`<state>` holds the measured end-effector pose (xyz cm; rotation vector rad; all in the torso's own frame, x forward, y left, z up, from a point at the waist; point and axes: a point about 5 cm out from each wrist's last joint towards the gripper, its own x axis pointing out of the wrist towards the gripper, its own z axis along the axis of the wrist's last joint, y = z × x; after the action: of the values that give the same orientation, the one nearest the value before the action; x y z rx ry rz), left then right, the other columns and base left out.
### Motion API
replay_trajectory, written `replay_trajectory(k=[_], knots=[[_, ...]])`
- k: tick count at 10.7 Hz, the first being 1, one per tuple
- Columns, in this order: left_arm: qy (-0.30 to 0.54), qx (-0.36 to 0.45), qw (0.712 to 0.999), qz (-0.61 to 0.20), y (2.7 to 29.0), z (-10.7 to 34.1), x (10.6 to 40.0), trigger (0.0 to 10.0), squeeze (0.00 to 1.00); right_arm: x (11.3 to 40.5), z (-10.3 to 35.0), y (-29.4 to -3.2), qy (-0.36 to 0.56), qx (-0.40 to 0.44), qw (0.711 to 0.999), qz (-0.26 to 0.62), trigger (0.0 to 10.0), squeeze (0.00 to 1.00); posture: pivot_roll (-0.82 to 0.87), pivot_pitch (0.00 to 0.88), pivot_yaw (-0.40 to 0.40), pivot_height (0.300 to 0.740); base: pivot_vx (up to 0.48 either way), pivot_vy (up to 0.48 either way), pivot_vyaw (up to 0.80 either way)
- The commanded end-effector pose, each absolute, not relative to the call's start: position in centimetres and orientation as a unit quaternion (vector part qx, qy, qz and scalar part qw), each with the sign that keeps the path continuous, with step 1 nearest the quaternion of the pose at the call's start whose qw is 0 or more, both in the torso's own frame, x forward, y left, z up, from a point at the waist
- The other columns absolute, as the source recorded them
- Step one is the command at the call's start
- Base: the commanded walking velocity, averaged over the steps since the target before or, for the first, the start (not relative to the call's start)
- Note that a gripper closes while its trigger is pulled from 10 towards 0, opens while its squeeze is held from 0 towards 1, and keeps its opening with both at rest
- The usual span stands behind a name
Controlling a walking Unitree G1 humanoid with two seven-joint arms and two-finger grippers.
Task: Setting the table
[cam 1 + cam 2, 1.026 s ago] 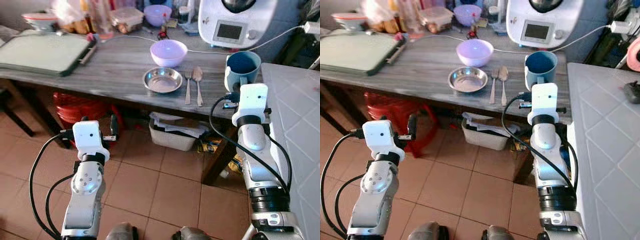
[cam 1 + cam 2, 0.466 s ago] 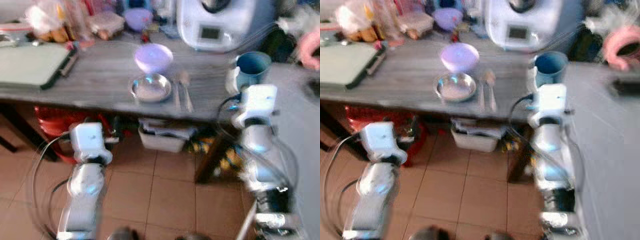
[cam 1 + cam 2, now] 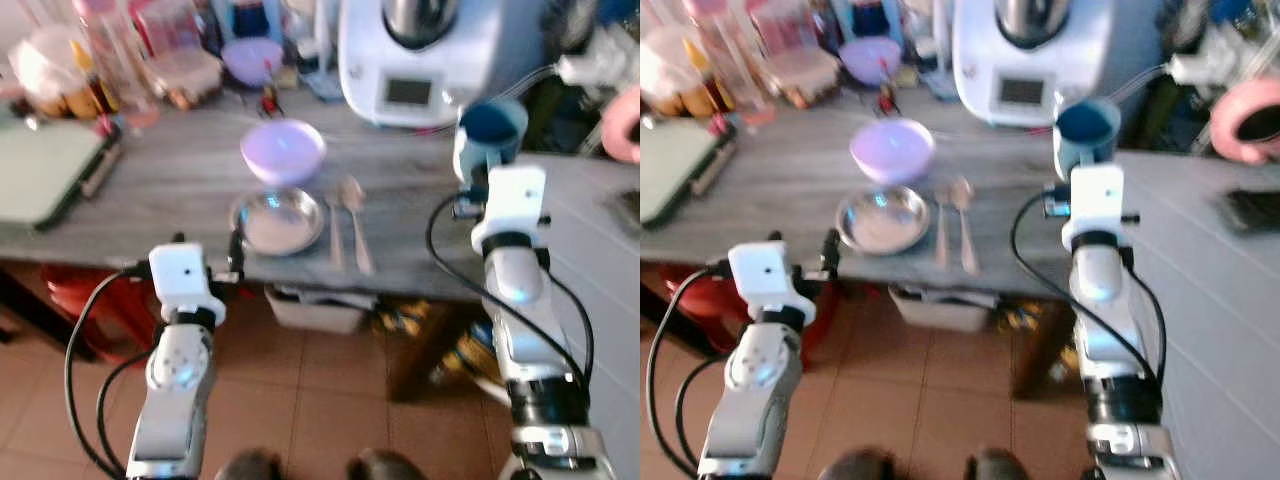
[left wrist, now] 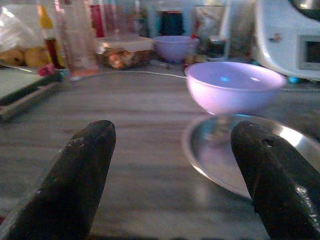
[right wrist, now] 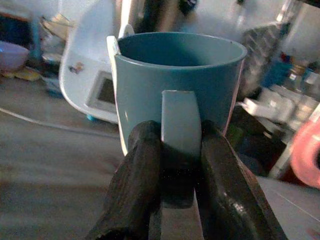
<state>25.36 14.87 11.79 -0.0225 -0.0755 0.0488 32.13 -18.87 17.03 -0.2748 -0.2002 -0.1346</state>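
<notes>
My right gripper [image 5: 172, 165] is clamped on the blue mug's [image 5: 177, 95] handle, right of the fork and spoon [image 3: 350, 225], steel plate [image 3: 277, 221] and lilac bowl [image 3: 283, 151] already laid; left gripper [image 4: 172, 175] spread empty near the plate, mug placement left.

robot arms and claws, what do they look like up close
Both arms are silver metal with rounded joint housings. Each ends in a white, boxy wrist block marked by a small dark dot. Black cables loop from each wrist block down along the arm. The right arm has a black ring band near its base. The left claw and right claw each have two long, matte black fingers with rounded tips.
</notes>
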Motion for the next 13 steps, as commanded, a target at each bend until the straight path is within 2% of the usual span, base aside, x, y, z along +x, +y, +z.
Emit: replay_trajectory(k=[1, 5, 6, 9, 13], knots=[[-0.04, 0.0, 0.998, 0.041, 15.8, 12.0, 25.2, 10.0, 0.0, 32.3, 17.6, -18.2, -0.113, -0.13, 0.983, -0.057, 10.0, 0.0, -0.03, 0.086, 0.021, 0.74, 0.0, 0.0, 0.0], [-0.038, 0.017, 0.998, 0.053, 16.6, 12.2, 24.8, 10.0, 0.0, 34.1, 18.8, -19.0, -0.121, -0.11, 0.986, -0.044, 10.0, 0.0, -0.01, 0.115, 0.042, 0.74, 0.0, 0.0, 0.0], [-0.034, 0.025, 0.998, 0.049, 16.9, 12.3, 24.3, 10.0, 0.0, 35.3, 19.5, -18.8, -0.121, -0.088, 0.988, -0.024, 10.0, 0.0, 0.01, 0.129, 0.054, 0.74, 0.0, 0.0, 0.0], [-0.032, 0.035, 0.998, 0.051, 17.6, 12.7, 23.7, 10.0, 0.0, 36.5, 20.3, -17.3, -0.131, -0.06, 0.989, 0.031, 10.0, 0.0, 0.04, 0.152, 0.067, 0.74, 0.0, 0.0, 0.0], [-0.017, 0.045, 0.998, 0.047, 17.9, 13.0, 22.4, 10.0, 0.0, 37.7, 20.0, -17.7, -0.119, -0.047, 0.991, 0.027, 10.0, 0.0, 0.09, 0.198, 0.084, 0.74, 0.0, 0.0, 0.0]])
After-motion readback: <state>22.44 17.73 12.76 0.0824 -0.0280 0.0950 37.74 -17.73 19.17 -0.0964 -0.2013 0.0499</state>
